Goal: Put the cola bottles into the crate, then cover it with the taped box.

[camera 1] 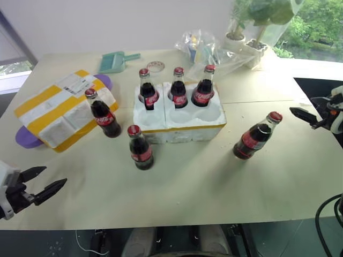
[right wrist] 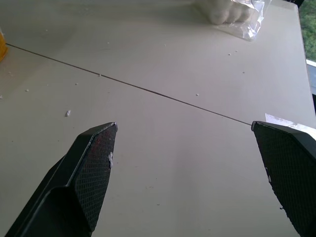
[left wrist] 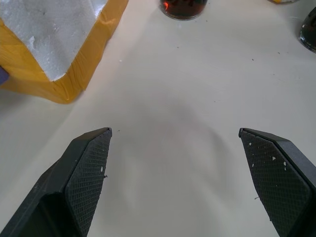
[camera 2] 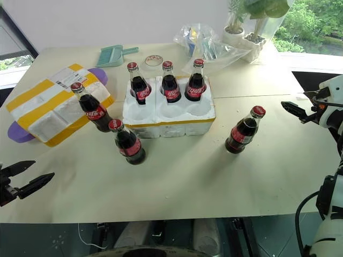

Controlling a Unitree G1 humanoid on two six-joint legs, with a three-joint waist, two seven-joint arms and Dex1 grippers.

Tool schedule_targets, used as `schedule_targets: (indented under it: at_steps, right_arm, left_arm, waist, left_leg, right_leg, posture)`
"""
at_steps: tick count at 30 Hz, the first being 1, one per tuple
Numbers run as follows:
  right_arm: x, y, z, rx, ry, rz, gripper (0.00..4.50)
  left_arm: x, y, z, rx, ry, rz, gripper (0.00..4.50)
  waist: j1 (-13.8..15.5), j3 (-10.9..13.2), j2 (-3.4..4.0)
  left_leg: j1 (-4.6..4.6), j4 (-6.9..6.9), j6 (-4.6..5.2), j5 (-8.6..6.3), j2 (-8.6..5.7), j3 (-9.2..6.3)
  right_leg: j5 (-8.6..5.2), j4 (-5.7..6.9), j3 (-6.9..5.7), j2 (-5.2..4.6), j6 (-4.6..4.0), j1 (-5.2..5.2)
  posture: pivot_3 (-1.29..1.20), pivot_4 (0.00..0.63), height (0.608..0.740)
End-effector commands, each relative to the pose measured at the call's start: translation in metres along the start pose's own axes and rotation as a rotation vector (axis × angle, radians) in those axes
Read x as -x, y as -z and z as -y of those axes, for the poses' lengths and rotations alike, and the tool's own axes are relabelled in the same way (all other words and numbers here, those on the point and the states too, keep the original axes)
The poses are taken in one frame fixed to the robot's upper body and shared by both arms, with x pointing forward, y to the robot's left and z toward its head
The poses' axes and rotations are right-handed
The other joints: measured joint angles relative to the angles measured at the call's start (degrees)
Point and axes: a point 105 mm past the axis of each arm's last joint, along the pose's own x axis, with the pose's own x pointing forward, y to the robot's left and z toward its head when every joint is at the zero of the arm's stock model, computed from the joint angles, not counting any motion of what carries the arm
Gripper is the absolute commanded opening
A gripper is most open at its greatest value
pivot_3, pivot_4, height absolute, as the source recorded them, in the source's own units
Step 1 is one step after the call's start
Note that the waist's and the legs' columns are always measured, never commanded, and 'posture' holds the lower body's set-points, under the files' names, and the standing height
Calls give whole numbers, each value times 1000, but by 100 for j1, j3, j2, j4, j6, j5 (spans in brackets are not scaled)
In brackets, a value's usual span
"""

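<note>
Three cola bottles (camera 1: pixel 178 85) stand upright in the crate's (camera 1: pixel 179 120) back wells. Three more stand on the table (camera 1: pixel 214 176), apparently upright, well apart from the left gripper (camera 1: pixel 43 181) and right gripper (camera 2: pixel 293 111), both spread empty.

My left gripper (camera 1: pixel 42 180) ends in two black fingers (left wrist: pixel 84 173), wedge-shaped and tapering to blunt points, their inner faces stamped with a fine diamond grid. Pale specks dot the rubber near the tips. Behind the fingers sits a dark block of joints, then a white shell at about eight o'clock in the head view. My right gripper (camera 2: pixel 292 110) has the same black fingers (right wrist: pixel 94 168), same crosshatched pads, one flecked with white crumbs. Its wrist housing (camera 2: pixel 332 101) is white and rounded, with a small orange-red spot. A black cable (camera 2: pixel 311 214) loops at about five o'clock.
</note>
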Motion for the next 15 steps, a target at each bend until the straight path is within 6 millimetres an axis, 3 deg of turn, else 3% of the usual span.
schedule_targets:
  at_steps: [1,15]
  right_arm:
    - [1,-12,4,25,15,38,4500]
    - [1,-10,3,-15,7,39,4500]
  left_arm:
    - [4,-6,-3,-31,-19,17,4331]
    - [-1,-22,-6,32,-2,79,4331]
  waist:
    - [-1,0,0]
    - [-6,0,0]
  left_leg:
    - [0,0,0,0,0,0]
    - [0,1,0,0,0,0]
  right_leg:
    - [0,0,0,0,0,0]
    - [1,2,0,1,1,0]
  posture:
    - [0,150,740]
    - [0,150,740]
